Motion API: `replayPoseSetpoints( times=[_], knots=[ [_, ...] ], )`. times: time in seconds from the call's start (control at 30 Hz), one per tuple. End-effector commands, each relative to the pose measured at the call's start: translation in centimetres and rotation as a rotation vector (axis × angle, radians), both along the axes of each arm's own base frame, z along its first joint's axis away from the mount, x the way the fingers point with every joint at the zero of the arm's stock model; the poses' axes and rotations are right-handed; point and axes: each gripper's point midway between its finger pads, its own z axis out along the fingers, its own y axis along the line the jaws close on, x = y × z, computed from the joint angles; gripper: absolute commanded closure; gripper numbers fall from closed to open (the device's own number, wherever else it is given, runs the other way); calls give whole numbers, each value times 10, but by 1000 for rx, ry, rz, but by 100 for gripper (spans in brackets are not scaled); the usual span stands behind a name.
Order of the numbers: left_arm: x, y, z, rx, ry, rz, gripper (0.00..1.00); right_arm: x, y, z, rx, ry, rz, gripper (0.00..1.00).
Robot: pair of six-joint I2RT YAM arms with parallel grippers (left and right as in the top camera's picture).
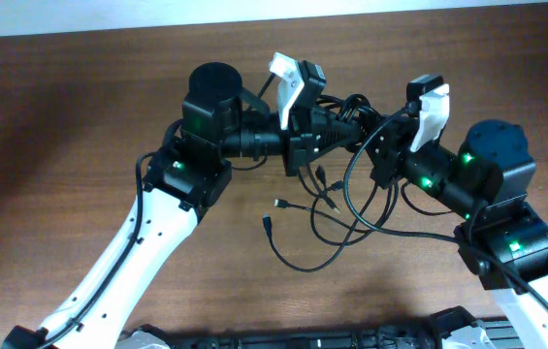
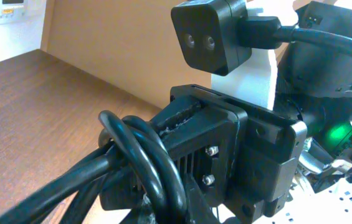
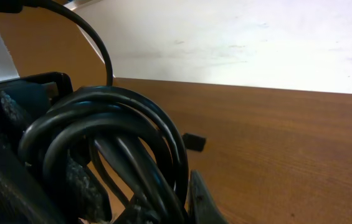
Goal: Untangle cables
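This looks like the pulling-apart step: loose loops of the thin black bendy cables hang over the brown wooden table, and the knot is held up between the left gripper and the right gripper. Next they should pull slowly away from each other. They point at each other, tips nearly meeting, both pinched tight on the knot.

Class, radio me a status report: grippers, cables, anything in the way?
Left gripper and right gripper both shut on cables. Bunch pinched between them, loose loops hanging over table. Nothing else seen in the way.
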Motion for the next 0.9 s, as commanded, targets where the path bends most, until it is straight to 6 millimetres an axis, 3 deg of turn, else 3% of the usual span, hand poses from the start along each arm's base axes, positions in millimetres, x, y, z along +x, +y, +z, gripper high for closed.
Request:
replayPoseSetpoints(
  times=[0.0, 0.03, 0.1, 0.2, 0.37, 0.5, 0.57, 0.63, 0.87],
  knots=[
    [10, -1, 5, 1, -21, 50, 100, -7, 6, 9, -13, -37, 54, 90],
    [17, 0, 2, 13, -9, 90, 100, -7, 5, 7, -32, -41, 55, 71],
    [29, 4, -7, 45, 36, 173, 100, -8, 3, 1, -78, -50, 58, 44],
    [38, 12, -20, 86, 82, 224, 100, -5, -2, -5, -146, -72, 44, 27],
    [44, 23, -32, 123, 129, 249, 100, 2, -11, -4, -180, -90, -13, 23],
    [39, 23, -30, 117, 105, 210, 100, 2, -11, -4, -198, -105, -10, 23],
    [32, 21, -28, 111, 72, 162, 100, 2, -11, -5, -236, -130, 5, 29],
    [25, 20, -26, 104, 41, 113, 100, 1, -11, -7, -285, -161, 23, 43],
    [-3, 20, -19, 60, -122, -81, 100, 0, -11, -7, -382, -237, 62, 40]
  ],
)
